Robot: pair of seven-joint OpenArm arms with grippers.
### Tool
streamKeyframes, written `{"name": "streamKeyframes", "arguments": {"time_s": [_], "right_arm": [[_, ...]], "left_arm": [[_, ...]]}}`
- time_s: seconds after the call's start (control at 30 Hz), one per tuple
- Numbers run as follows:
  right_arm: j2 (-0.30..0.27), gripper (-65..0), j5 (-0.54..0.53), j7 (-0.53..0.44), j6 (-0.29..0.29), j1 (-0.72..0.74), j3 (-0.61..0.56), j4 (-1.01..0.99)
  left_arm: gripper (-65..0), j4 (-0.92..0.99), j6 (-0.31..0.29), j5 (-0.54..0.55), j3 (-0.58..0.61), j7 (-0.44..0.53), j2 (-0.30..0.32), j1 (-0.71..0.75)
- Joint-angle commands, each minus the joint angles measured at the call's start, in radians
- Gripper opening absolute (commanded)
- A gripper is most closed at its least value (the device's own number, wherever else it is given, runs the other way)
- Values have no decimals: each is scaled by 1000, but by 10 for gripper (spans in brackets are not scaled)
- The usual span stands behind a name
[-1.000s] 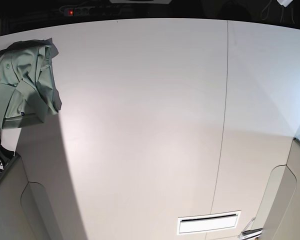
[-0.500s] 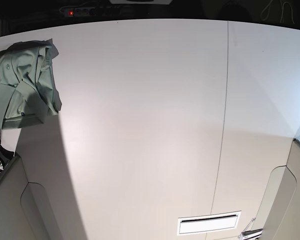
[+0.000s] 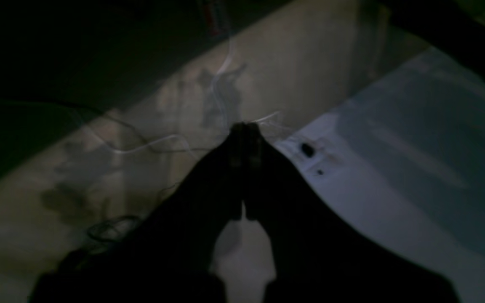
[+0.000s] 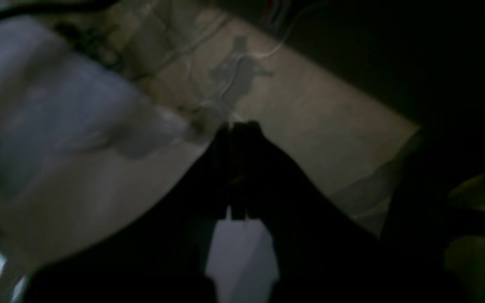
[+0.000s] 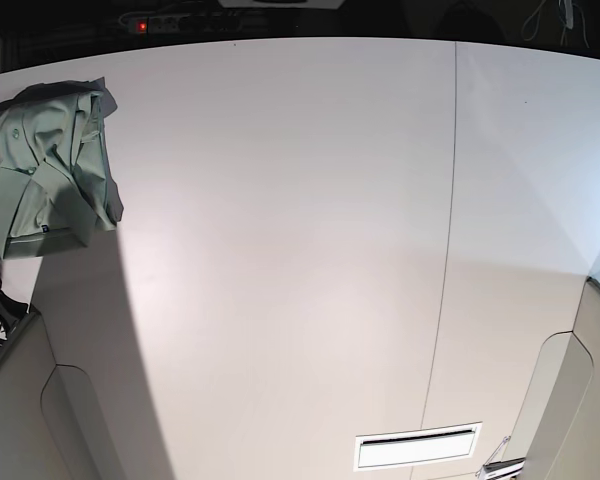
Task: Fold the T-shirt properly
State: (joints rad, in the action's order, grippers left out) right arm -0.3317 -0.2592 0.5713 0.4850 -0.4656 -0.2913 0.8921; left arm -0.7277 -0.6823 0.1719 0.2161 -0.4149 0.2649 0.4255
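T-shirt [image 5: 52,165] lying crumpled at the far left of the white bench [image 5: 300,260], left gripper [image 3: 245,139] and right gripper [image 4: 237,134] both pressed together, holding nothing, hanging off the bench well apart from it

Base view is bright and sharp, fisheye bending the table [image 5: 300,250] edges, shadow over its left side; both wrist views are dim, murky, blurred.
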Motion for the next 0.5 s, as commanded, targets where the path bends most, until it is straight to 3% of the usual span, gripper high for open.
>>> {"name": "streamKeyframes", "arguments": {"time_s": [0.0, 0.13, 0.27, 0.37, 0.47], "right_arm": [[-3, -628, 14, -35, -17, -2, 4, -6], [19, -512, 94, -145, -92, 2, 4, -13], [39, -509, 152, -156, -150, 40, 4, -13], [47, -509, 151, -156, -192, 79, 4, -14], [51, -509, 151, -153, -229, 115, 4, -14]], "left_arm": [[-650, 10, -12, -19, 0, 21, 4, 3], [-650, 26, 227, -114, 0, 144, 4, -14], [-650, 27, 476, -148, 0, 192, 4, -34], [-650, 27, 543, -146, 0, 224, 4, -58], [-650, 28, 567, -143, 0, 240, 3, -80]]}}
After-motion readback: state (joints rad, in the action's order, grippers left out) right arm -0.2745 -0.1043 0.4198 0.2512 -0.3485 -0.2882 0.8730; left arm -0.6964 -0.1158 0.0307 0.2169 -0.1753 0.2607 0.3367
